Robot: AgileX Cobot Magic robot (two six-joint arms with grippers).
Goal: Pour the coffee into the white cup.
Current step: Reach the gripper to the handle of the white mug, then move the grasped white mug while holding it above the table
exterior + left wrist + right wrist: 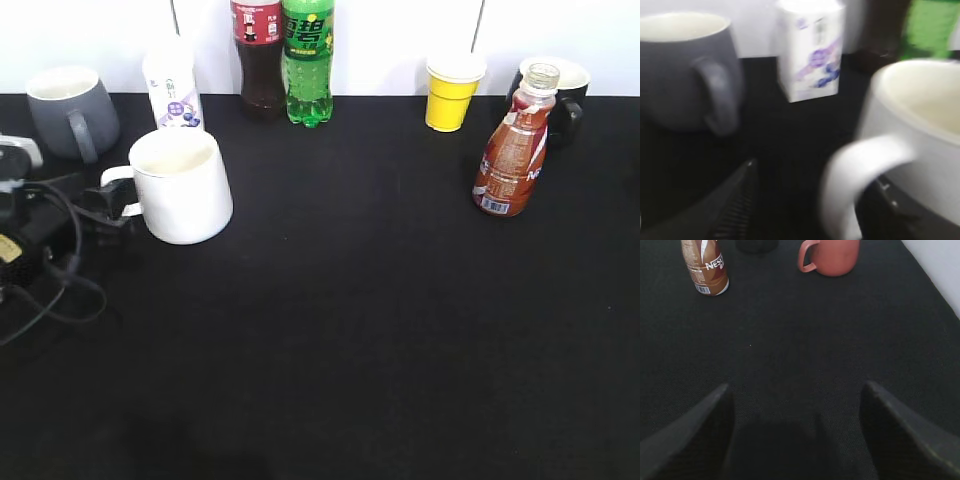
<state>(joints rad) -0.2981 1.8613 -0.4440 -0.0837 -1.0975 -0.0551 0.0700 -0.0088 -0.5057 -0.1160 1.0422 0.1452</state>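
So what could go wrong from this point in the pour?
The left claw straddles the white cup's handle; closing off-centre could twist or drag the white cup toward the grey mug and the small white carton close by.
The coffee bottle stands uncapped, right beside a black mug; a clumsy grasp by the open right claw could tip it and spill.

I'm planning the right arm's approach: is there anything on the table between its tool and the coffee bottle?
Nothing visible. In the right wrist view, bare black table lies between the open right tool and the coffee bottle. A pink mug stands off to the right of that path, and a dark object sits behind the bottle.
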